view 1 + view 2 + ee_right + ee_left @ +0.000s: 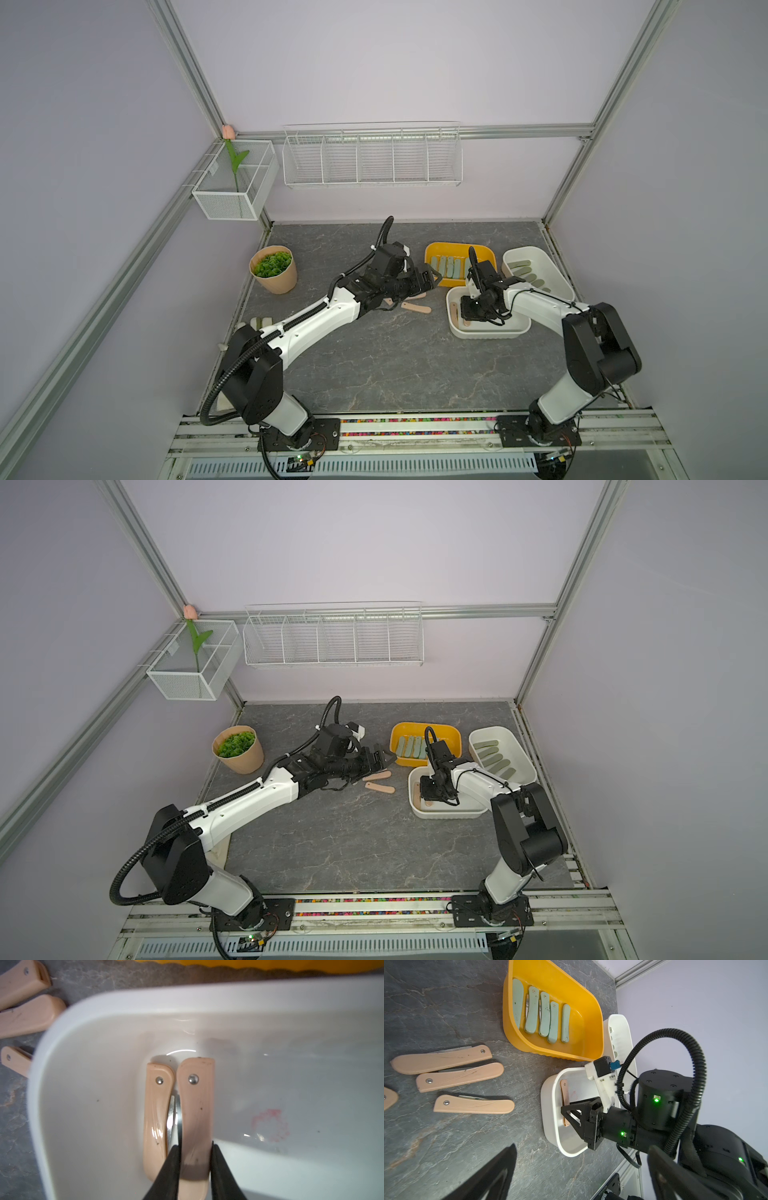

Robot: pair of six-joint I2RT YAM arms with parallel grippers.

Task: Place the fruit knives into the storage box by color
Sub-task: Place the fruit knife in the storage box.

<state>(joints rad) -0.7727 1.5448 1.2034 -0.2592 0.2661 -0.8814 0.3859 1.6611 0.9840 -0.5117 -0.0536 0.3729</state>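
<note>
The right fingers (220,1169) pinch a peach-pink knife (196,1109) across its width near one end, one black tip on each long edge. The folded knife points away from them into the white box (145,999); whether it touches the box floor I cannot tell. Just beside it, with blade spines facing, a second peach-pink knife (158,1109) lies flat on the floor of the same box, near the curved end wall, and a faint pink stain (270,1124) marks the floor further along. The left fingers (496,1176) are spread wide and hold nothing, hanging over the grey worktop (374,353) near the loose peach-pink knives (460,1077); three of these show whole in the left wrist view, lying roughly parallel, and a fourth is cut off at the frame edge. Behind the white box stands the yellow box (589,1022) with five mint-teal knives (544,1014) laid side by side. To its right, the other white box (536,257) holds a row of olive knives (528,272). A paper pot of green leaves (274,270) stands well apart at the worktop's left side.
</note>
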